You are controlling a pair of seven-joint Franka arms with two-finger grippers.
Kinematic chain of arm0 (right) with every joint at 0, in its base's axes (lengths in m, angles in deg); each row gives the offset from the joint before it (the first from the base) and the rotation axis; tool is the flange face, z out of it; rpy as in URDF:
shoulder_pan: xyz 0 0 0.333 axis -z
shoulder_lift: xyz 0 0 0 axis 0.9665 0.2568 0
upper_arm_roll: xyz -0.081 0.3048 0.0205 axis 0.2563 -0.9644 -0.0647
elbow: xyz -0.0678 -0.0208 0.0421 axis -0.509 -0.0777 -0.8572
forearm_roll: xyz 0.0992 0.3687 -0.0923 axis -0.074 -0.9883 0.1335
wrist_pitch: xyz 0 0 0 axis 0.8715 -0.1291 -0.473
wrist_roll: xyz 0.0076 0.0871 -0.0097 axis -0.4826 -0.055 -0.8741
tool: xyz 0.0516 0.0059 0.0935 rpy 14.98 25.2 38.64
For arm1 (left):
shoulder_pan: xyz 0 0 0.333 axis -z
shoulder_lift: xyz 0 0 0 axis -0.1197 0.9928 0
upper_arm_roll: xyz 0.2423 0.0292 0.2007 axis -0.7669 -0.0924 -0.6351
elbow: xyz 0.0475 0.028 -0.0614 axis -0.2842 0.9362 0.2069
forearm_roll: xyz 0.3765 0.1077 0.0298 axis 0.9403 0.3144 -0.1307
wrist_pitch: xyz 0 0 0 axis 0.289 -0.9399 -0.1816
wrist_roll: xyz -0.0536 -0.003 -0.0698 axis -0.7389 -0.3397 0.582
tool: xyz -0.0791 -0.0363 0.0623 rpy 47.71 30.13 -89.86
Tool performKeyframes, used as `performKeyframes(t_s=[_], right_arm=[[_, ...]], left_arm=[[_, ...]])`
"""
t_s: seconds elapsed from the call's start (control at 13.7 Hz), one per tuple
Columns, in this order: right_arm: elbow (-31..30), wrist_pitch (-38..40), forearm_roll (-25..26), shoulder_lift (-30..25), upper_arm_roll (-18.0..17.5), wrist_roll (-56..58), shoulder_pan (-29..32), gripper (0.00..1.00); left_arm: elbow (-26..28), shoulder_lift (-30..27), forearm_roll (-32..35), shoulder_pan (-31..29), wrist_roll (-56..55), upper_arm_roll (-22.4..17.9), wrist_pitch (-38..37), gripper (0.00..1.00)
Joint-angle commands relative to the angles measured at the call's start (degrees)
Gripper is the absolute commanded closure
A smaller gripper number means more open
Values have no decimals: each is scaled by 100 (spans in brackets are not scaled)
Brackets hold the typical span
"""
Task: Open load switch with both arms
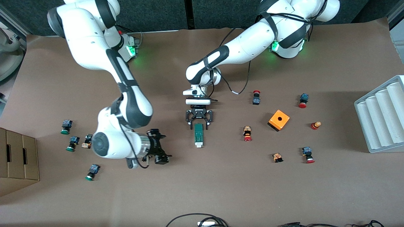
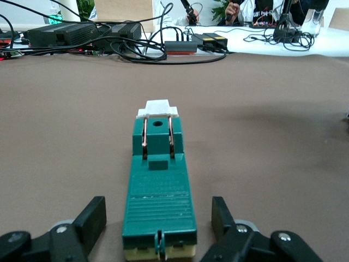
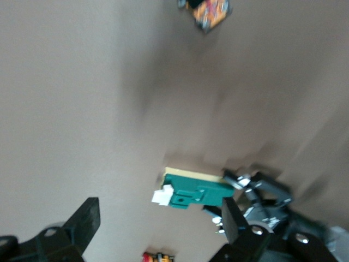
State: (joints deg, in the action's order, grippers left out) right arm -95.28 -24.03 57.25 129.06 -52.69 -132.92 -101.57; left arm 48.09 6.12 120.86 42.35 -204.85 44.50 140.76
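Note:
The load switch (image 1: 198,135), a narrow dark green block, lies flat at the middle of the table, and its white tab (image 1: 198,145) points toward the front camera. My left gripper (image 1: 199,121) straddles the end away from the tab. In the left wrist view its fingers (image 2: 97,214) stand on either side of the load switch (image 2: 159,191), a small gap showing on each side. My right gripper (image 1: 164,147) is open over bare table, toward the right arm's end from the switch. The right wrist view shows the load switch (image 3: 196,191) past that open right gripper (image 3: 158,224).
Toward the left arm's end stand an orange cube (image 1: 278,120), several red-capped push buttons (image 1: 248,133) and a grey ribbed tray (image 1: 382,116). Green-capped push buttons (image 1: 72,143) and a cardboard box (image 1: 19,159) are at the right arm's end. Cables (image 1: 202,220) lie along the front edge.

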Motion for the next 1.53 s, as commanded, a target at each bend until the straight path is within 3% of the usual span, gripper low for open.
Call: performKeyframes(t_s=[0.0,0.44,0.87,1.17,1.24,1.46], right_arm=[[430,-367,-278,468,51,-648,-219,0],[430,-1352,-375,961,59,-1607,-799,0],[413,-1450,-366,1128,95,-1950,-1099,5],[386,-1283,-366,1128,95,-1986,-1116,18],[378,-1265,-366,1128,95,-1994,-1151,25],[360,-1239,-375,1137,86,-1994,-1152,29]], left_arm=[[-194,149,95,170,-240,-57,-216,14],[-291,299,104,258,-337,-66,-515,16],[-291,325,148,294,-355,-66,-542,21],[-291,325,156,294,-355,-66,-542,21],[-291,325,156,294,-355,-66,-542,21],[-291,325,156,294,-355,-66,-542,22]])
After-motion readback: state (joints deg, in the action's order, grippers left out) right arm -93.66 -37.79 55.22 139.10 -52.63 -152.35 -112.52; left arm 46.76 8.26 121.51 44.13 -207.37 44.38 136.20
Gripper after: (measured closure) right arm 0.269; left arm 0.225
